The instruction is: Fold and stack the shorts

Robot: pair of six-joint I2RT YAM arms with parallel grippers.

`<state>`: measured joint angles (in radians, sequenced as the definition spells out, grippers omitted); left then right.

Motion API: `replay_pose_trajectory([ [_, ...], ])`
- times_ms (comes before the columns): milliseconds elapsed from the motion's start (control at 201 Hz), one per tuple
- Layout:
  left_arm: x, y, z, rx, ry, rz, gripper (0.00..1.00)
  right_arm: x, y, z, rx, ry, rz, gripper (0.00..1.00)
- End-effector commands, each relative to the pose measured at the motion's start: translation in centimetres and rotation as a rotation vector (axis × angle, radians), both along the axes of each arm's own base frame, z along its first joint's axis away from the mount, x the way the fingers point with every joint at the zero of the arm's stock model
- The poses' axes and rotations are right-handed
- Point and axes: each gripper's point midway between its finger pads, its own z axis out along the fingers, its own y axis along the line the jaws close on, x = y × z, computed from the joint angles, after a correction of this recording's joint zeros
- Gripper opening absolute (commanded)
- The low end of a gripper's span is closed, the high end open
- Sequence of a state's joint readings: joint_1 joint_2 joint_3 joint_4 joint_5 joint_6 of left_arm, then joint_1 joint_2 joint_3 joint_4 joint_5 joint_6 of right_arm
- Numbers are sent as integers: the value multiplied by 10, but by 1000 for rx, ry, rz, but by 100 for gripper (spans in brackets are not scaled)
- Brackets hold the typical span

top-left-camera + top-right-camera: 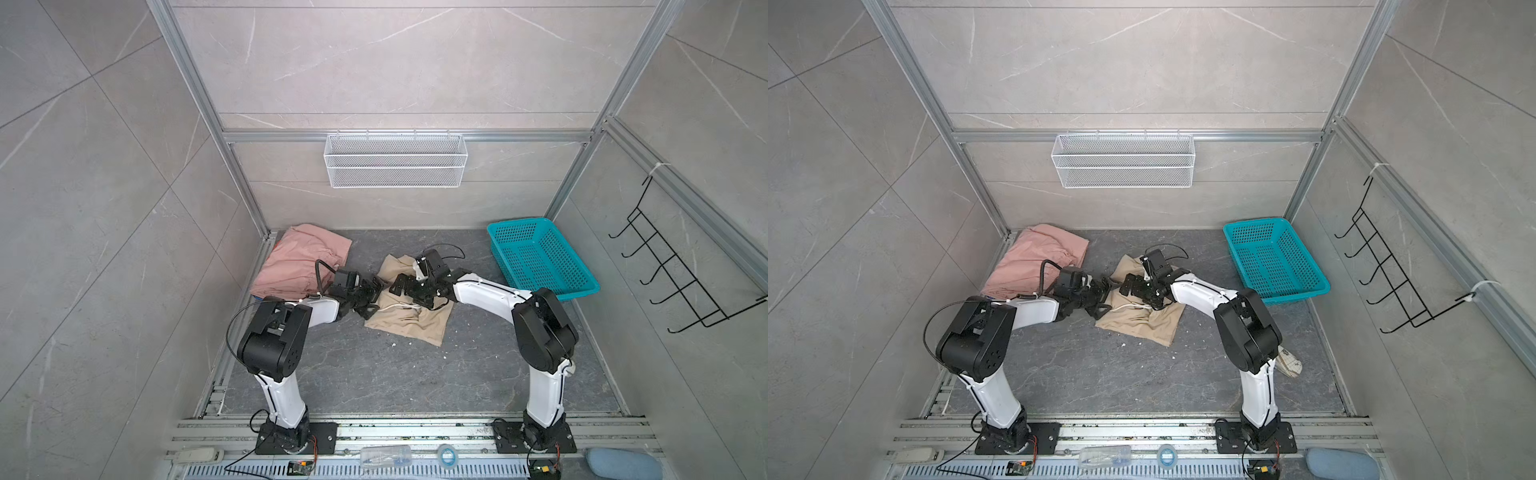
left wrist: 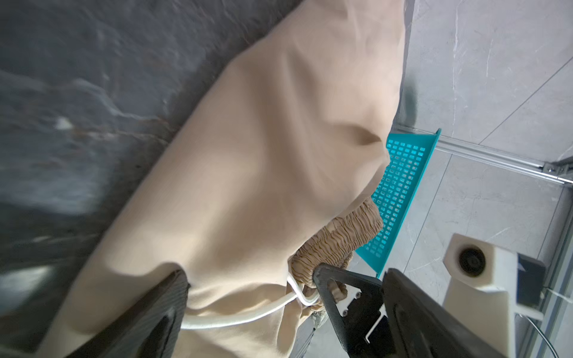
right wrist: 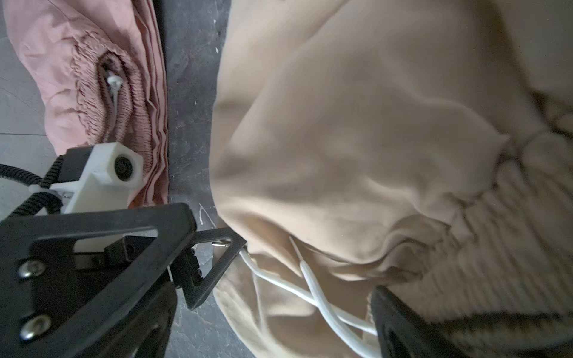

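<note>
Only right-wrist: drawstring (image 3: pixel 113 86) on pink shorts (image 3: pixel 62 46).

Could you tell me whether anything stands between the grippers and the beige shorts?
Nothing visible does: the left gripper and right gripper, both open, are at the beige shorts, by its white drawstring.

We are looking into a booth whose walls (image 1: pixel 395 62) are showing pale grey marble-look tiles, framed by aluminium posts (image 1: pixel 197 83). A white wire-mesh basket (image 1: pixel 395 160) is hanging on the back rail (image 1: pixel 274 136), a black hook rack (image 1: pixel 681 270) is hanging on the right-hand wall (image 1: pixel 706 124), and soft, even light is falling on the dark stone worktop (image 1: pixel 374 374).
</note>
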<state>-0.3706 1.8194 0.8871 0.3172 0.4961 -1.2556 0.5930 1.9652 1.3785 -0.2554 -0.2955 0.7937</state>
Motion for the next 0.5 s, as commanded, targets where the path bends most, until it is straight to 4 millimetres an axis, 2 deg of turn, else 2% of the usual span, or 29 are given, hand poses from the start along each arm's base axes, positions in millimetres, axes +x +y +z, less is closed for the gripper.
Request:
replay_pose_trajectory([
  [0, -12, 5, -24, 17, 44, 35, 99, -18, -31, -19, -45, 48, -30, 99],
  [100, -24, 12, -38, 44, 71, 39, 99, -35, -76, -35, -79, 75, -75, 99],
  [279, -35, 14, -51, 66, 92, 27, 99, -62, -132, -46, -148, 96, -87, 99],
  [384, -27, 5, -28, 45, 21, -25, 99, -68, -153, -34, -187, 76, -98, 99],
  [498, -12, 6, 22, 206, -124, -166, 99, -66, -159, 7, -189, -18, -88, 99],
])
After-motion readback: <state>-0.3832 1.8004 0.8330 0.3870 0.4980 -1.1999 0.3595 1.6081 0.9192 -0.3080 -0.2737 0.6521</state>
